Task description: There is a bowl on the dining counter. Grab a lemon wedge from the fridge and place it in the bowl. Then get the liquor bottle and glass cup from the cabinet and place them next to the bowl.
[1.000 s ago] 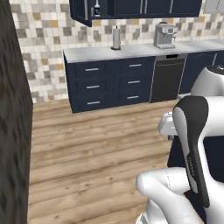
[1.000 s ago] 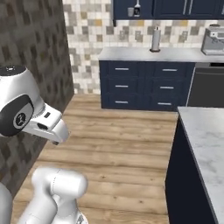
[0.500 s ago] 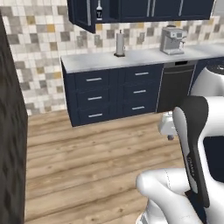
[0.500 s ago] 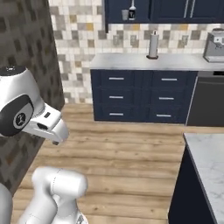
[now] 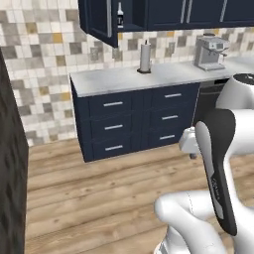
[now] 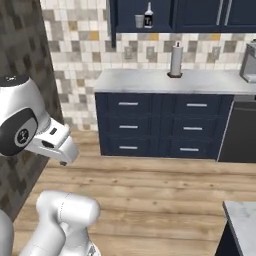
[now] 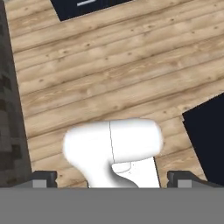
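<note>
1. Right base view, far left: the side wall shows as a dark, mottled slab along the left edge, beside the tiled wall.
2. Next along, up high, the cabinet [image 6: 145,15] stands with its door swung out; on its shelf the glass cup [image 6: 139,21] sits just left of the liquor bottle [image 6: 148,17], close together, both upright.
3. Below and a little right, a paper-towel roll [image 6: 175,61] stands upright on the wall counter [image 6: 150,82], above navy drawers [image 6: 160,127].
4. Far right, a coffee machine [image 6: 248,62] sits on that same counter, cut by the frame edge, with a dark dishwasher front [image 6: 239,132] under it.
5. Near right corner: a bit of the dining counter [image 6: 242,225], white marble over a dark side.
6. Hand view: the gripper [image 7: 111,179] points down at the wooden floor [image 7: 109,83], its two finger tips [image 7: 43,178] spread wide apart with nothing between them.
7. Left base view: the liquor bottle [image 5: 120,15] is visible behind the open cabinet door [image 5: 101,20].
</note>
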Robot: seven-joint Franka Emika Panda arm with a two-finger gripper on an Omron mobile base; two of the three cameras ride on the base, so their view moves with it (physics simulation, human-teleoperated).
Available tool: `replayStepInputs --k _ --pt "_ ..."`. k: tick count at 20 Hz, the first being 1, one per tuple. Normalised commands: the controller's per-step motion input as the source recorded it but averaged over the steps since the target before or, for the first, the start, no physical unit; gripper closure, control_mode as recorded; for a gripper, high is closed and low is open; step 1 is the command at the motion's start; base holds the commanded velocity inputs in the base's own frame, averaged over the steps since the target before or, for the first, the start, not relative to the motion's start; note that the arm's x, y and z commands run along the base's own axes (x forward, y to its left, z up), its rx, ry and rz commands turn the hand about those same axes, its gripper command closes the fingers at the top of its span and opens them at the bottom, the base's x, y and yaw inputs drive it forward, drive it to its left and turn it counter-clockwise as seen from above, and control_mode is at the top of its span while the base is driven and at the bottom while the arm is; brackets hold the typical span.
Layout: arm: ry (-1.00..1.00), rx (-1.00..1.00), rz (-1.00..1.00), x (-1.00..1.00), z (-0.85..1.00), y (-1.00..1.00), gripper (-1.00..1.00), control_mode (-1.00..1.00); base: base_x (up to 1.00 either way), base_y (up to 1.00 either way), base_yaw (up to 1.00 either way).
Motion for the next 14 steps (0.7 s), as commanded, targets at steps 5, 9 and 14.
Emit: replayStepInputs --k 5,9,14 --pt "0.0 0.0 0.0 0.0 0.0 0.0 -1.0 1.0 1.0 -0.37 0.0" --pt "0.0 0.0 0.0 0.0 0.0 0.0 -1.0 1.0 1.0 -0.42 0.0" --pt "0.0 0.0 0.0 0.0 0.0 0.0 -1.0 1.0 1.0 -0.41 0.0"
